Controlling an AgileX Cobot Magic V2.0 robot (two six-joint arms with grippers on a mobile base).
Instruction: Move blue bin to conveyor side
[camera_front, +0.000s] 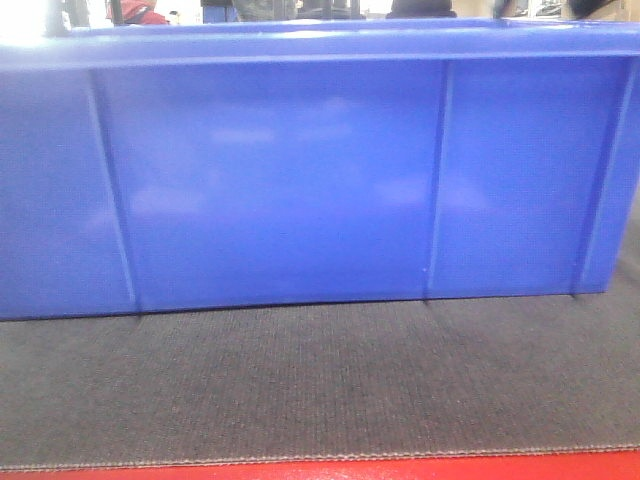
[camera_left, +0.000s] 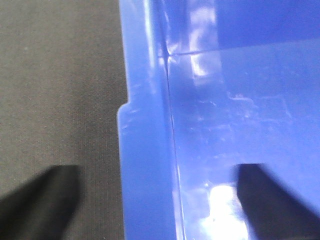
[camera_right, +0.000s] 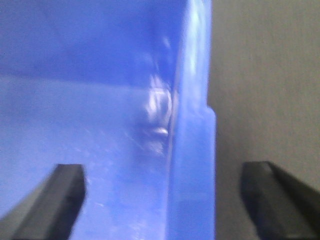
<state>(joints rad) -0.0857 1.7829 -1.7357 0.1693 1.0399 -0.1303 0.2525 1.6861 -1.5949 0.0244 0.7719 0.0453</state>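
The blue bin (camera_front: 300, 180) fills most of the front view, its ribbed side wall standing on the dark grey conveyor (camera_front: 320, 380) with a red strip along the near edge. In the left wrist view my left gripper (camera_left: 157, 200) is open and straddles the blue bin's left rim (camera_left: 147, 165): one finger is over the conveyor (camera_left: 55, 90), the other inside the bin. In the right wrist view my right gripper (camera_right: 162, 197) is open astride the blue bin's right rim (camera_right: 192, 170), one finger inside, one over the conveyor (camera_right: 265, 75). Neither gripper's fingers touch the wall.
Beyond the bin's top rim, dark shapes and something red (camera_front: 140, 12) show at the back. The red strip (camera_front: 330, 468) marks the belt's near edge.
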